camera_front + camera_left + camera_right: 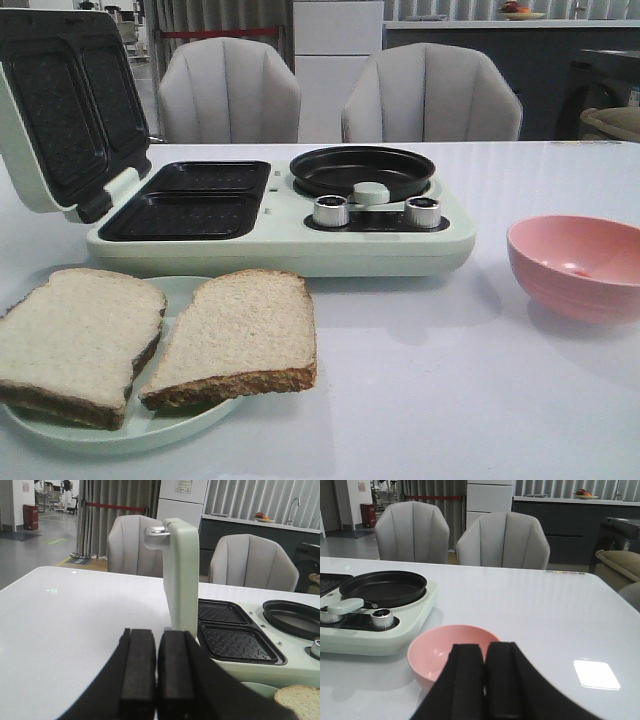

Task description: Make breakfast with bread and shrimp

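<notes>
Two bread slices lie side by side on a pale green plate [190, 425] at the front left: the left slice [75, 335] and the right slice [240, 335]. A corner of one slice shows in the left wrist view [300, 700]. A tiny pink-orange shrimp [578, 269] shows only as a small speck inside the pink bowl [580, 265]. My left gripper [157, 635] is slightly open and empty, low over the table beside the sandwich maker's raised lid [180, 575]. My right gripper [485, 650] is slightly open and empty, just in front of the pink bowl [432, 652], and hides part of the bowl's inside. Neither gripper shows in the front view.
A pale green breakfast maker [300, 235] stands mid-table. Its lid [60, 100] is open at the left, two black sandwich plates [190, 200] are bare, and a round black pan [362, 170] sits above two silver knobs [331, 210]. Two grey chairs [230, 90] stand behind the table.
</notes>
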Robot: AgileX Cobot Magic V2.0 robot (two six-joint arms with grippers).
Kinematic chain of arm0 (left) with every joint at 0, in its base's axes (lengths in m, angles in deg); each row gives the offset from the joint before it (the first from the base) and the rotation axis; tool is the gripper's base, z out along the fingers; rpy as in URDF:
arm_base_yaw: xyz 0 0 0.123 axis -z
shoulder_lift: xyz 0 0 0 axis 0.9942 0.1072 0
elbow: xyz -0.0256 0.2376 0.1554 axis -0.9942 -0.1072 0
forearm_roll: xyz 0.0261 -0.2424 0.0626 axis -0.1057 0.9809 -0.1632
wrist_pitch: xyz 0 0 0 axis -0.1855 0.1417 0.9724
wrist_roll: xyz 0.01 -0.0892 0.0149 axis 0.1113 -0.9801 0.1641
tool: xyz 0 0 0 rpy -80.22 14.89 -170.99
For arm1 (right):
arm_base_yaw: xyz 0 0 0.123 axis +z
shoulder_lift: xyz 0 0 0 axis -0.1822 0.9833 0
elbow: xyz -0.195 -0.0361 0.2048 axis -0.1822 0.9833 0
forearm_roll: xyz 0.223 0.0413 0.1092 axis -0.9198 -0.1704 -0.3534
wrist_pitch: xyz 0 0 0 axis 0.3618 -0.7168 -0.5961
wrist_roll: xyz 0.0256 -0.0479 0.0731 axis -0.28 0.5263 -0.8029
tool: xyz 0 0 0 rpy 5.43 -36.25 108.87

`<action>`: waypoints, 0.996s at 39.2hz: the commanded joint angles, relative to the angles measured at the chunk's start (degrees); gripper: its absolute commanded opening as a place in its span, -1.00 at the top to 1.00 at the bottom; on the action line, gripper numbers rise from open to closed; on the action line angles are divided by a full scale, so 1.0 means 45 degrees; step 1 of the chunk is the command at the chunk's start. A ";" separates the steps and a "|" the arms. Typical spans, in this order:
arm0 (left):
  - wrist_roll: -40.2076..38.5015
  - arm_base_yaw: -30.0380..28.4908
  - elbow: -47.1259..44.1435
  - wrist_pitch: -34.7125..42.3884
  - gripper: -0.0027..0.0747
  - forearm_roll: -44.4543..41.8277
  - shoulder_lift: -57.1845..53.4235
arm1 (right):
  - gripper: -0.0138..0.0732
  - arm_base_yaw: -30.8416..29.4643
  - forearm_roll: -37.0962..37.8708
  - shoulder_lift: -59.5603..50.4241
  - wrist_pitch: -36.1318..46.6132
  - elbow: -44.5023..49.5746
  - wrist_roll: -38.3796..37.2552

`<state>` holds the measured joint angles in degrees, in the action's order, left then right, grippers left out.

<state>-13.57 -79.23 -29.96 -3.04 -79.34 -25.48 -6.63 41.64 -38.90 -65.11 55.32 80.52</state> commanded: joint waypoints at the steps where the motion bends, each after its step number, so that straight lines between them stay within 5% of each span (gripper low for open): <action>1: -0.0089 0.0009 -0.0251 0.1022 0.64 0.0041 -0.0231 | 0.33 -0.0020 0.0190 -0.0166 0.1112 -0.0202 0.0045; 31: -0.0089 0.0009 -0.0251 0.1075 0.64 0.0041 -0.0231 | 0.33 -0.0020 0.0190 -0.0166 0.1112 -0.0202 0.0045; 39: -0.0063 0.0009 -0.0194 0.3688 0.64 -0.0016 -0.0231 | 0.33 -0.0020 0.0190 -0.0166 0.1112 -0.0202 0.0045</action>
<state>-13.57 -79.23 -29.96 3.20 -79.34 -25.48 -6.63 41.64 -38.90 -65.11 55.32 80.52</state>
